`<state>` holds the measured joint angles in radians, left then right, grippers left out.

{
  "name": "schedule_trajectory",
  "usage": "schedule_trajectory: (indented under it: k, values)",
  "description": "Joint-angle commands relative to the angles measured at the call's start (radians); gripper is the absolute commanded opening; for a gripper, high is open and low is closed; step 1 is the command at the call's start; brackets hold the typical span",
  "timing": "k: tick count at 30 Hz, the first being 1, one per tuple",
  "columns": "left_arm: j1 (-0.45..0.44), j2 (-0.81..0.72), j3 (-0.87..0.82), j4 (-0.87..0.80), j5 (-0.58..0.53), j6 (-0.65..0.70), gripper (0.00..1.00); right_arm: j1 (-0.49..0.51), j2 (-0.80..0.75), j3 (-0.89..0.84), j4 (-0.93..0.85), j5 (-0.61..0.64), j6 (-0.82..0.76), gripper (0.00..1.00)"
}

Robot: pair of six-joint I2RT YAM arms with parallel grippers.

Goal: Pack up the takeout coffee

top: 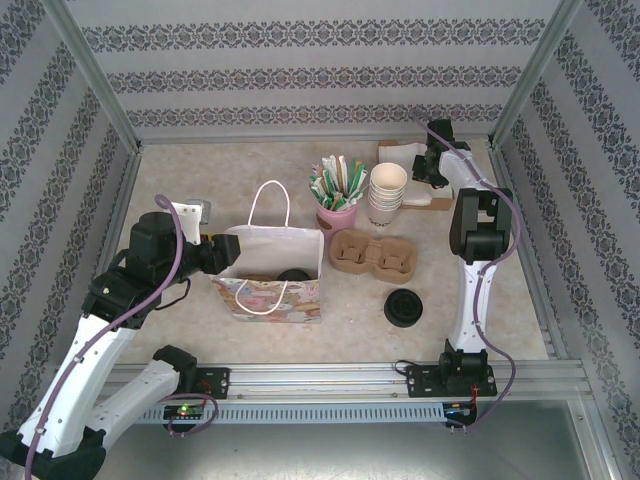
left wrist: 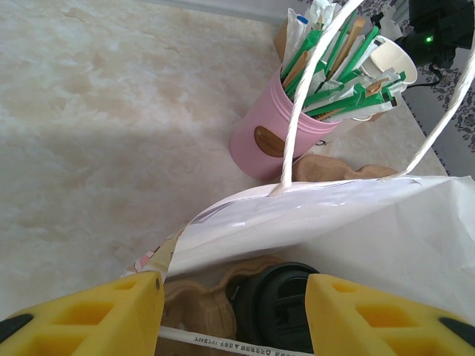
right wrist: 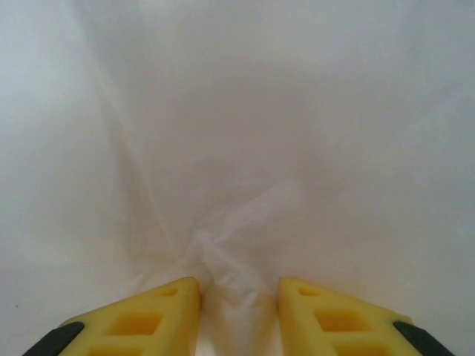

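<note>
The takeout coffee's black lid (left wrist: 286, 304) shows inside the patterned paper bag (top: 272, 290), set in a brown carrier (left wrist: 193, 311); its cup is hidden. In the top view the lid (top: 293, 274) sits right of the bag's middle. My left gripper (left wrist: 234, 297) is open at the bag's left end (top: 228, 250), its fingers either side of the mouth and a white handle cord beyond them. At the back right my right gripper (top: 425, 170) presses down on a white napkin (right wrist: 237, 148). The paper puckers up between its close-set fingertips (right wrist: 239, 289).
A pink cup of green-wrapped sticks (top: 337, 212) and a stack of lidless cream cups (top: 387, 193) stand behind the bag. A second brown carrier (top: 375, 257) lies to the bag's right, a loose black lid (top: 403, 307) nearer me. Patterned walls close in the table.
</note>
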<state>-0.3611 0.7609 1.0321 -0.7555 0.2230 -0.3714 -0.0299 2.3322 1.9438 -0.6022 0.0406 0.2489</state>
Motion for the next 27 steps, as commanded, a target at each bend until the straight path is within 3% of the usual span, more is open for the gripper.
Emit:
schedule_trajectory:
  k: [1, 8, 17, 27]
  values:
    - [-0.012, -0.009, 0.012, -0.044, -0.020, -0.005, 0.54, 0.004, -0.004, 0.020, -0.025, 0.021, 0.001, 0.27]
    - [-0.012, -0.007, 0.017, -0.045, -0.020, -0.005, 0.54, 0.004, -0.050, 0.026, -0.015, 0.015, 0.009, 0.21]
    - [-0.012, -0.009, 0.012, -0.040, -0.015, -0.009, 0.54, 0.004, -0.143, 0.008, 0.012, 0.016, 0.004, 0.00]
    - [-0.013, -0.013, 0.018, -0.042, -0.016, -0.007, 0.54, 0.005, -0.327, -0.041, 0.070, -0.006, -0.039, 0.00]
